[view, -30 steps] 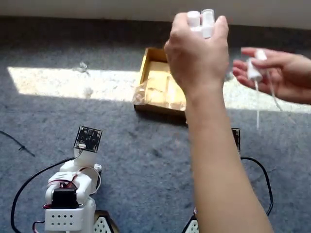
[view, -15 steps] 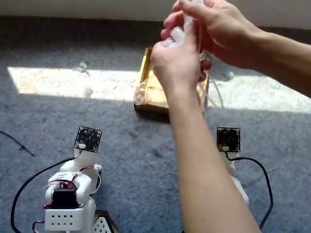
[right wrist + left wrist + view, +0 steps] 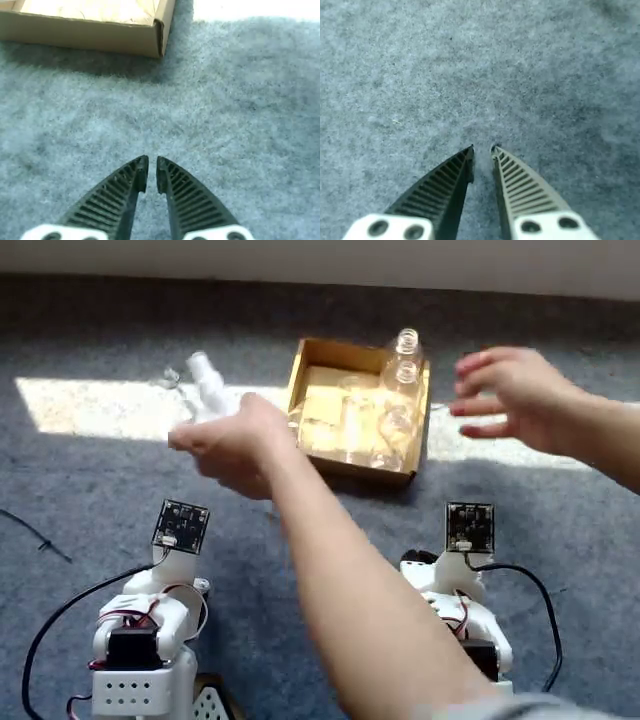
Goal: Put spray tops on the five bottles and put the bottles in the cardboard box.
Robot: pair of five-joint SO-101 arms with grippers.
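The cardboard box [image 3: 300, 390] lies on the grey carpet at the far middle, and its near wall shows as the cardboard box [image 3: 100, 35] in the right wrist view. Several clear bottles [image 3: 405, 372] without tops stand or lie inside it, mostly toward its right side. A person's hand [image 3: 235, 440] left of the box holds white spray tops [image 3: 205, 380]. A second hand [image 3: 515, 395] hovers open to the right of the box. My left gripper [image 3: 481, 149] and right gripper [image 3: 152, 160] hang shut over bare carpet, holding nothing.
The left arm [image 3: 150, 630] and right arm [image 3: 465, 590] sit near the front edge, short of the box. The person's forearm [image 3: 350, 590] crosses the space between them. Small clear pieces [image 3: 170, 377] lie on the sunlit carpet at far left.
The two hands, joined over the box half a second ago, have parted. One swung left with the spray tops, the other drew back right. Both arms kept still.
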